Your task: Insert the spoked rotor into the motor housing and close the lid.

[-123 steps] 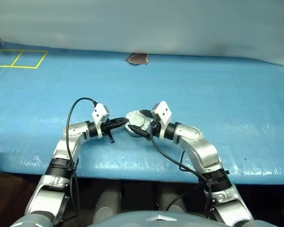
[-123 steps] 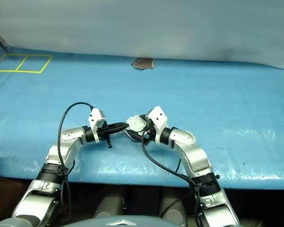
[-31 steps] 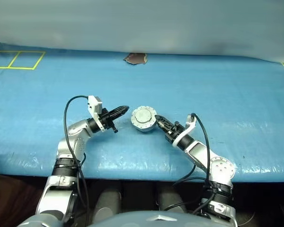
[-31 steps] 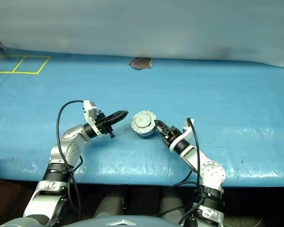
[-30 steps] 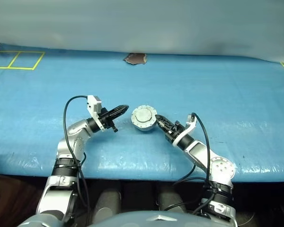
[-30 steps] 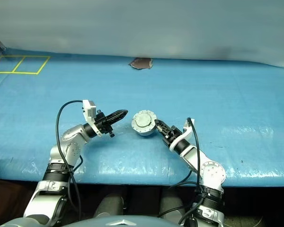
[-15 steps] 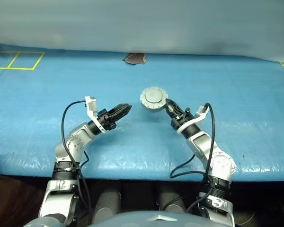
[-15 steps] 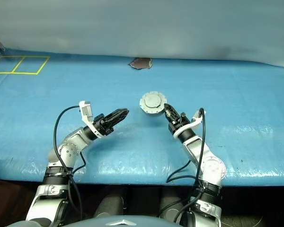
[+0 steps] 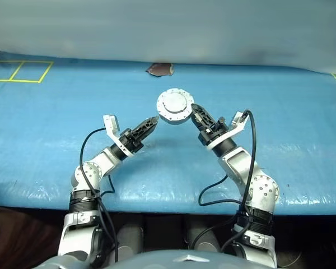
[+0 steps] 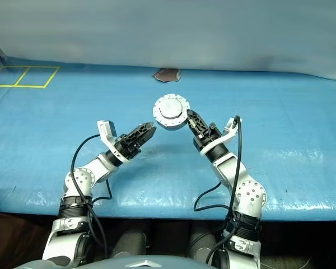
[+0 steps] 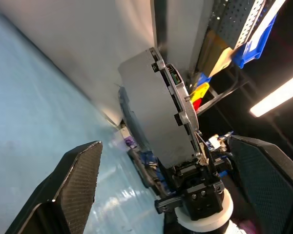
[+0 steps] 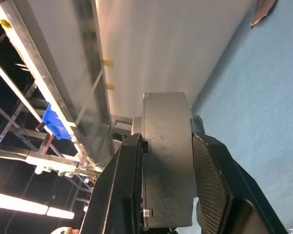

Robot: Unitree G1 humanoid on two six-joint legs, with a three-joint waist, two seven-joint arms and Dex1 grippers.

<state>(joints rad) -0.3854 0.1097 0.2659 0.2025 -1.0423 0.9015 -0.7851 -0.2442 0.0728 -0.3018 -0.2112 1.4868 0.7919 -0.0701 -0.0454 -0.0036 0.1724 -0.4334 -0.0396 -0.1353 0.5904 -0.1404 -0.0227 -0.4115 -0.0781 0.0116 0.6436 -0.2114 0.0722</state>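
1. Holding the closed motor housing (image 9: 174,106) aloft, the right gripper (image 9: 197,115) has it pinched between its two black fingers, well above the blue table cover (image 9: 280,129). Seen from the right wrist, one finger (image 12: 212,187) presses each flat face of the silvery cup, so the jaws stand partly apart with the housing filling the gap.
2. Lid (image 10: 171,111) sits on the housing, its light grey toothed-edge face turned toward the head camera. The toothed rim shows all the way round.
3. Spoked rotor: cannot be seen with the lid shut over the housing; cannot tell its seating.
4. Left gripper (image 9: 148,126) is spread wide and grips nothing. It points up and toward the housing from the robot's left, tips near the housing's lower edge but apart from it.
5. From the left wrist, both carbon-patterned fingers (image 11: 78,180) stand far apart, framing the housing edge-on, with the right gripper clamped on it below.
6. Both arms rise from the near table edge and angle inward toward each other; black cables loop beside each forearm.
7. Background: yellow taped squares (image 9: 21,69) at the far left of the cover; a small brown scrap (image 9: 161,69) lies at the far edge against the pale wall, beyond the housing.
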